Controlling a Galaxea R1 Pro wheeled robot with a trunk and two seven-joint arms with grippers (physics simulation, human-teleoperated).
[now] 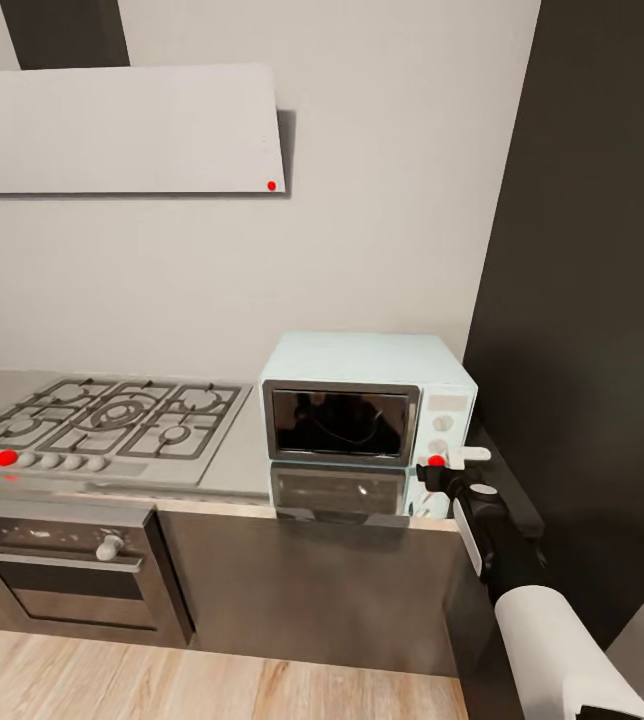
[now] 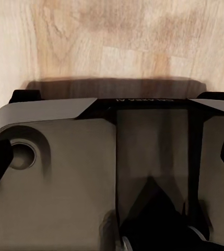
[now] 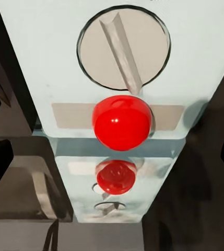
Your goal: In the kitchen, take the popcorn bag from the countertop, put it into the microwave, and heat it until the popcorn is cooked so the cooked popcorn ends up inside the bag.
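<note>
White sleeve first — your right arm (image 1: 552, 620) rises from the lower right of the head view, and its right gripper (image 1: 440, 466) sits at the microwave's (image 1: 362, 385) control panel, right at the red button (image 3: 122, 122). You cannot tell from these pictures whether its jaws are apart or closed. In the right wrist view the red button is centre frame, a grey knob (image 3: 124, 47) just above it, both mirrored in the glossy grey countertop (image 1: 237, 465). The microwave door is closed; the popcorn bag can't be made out behind the dark glass. Further left lies the gas hob (image 1: 107, 415), the hood (image 1: 122, 128) above — the left wrist view looks down on the robot's grey base (image 2: 54, 172) and wood floor (image 2: 112, 36).
</note>
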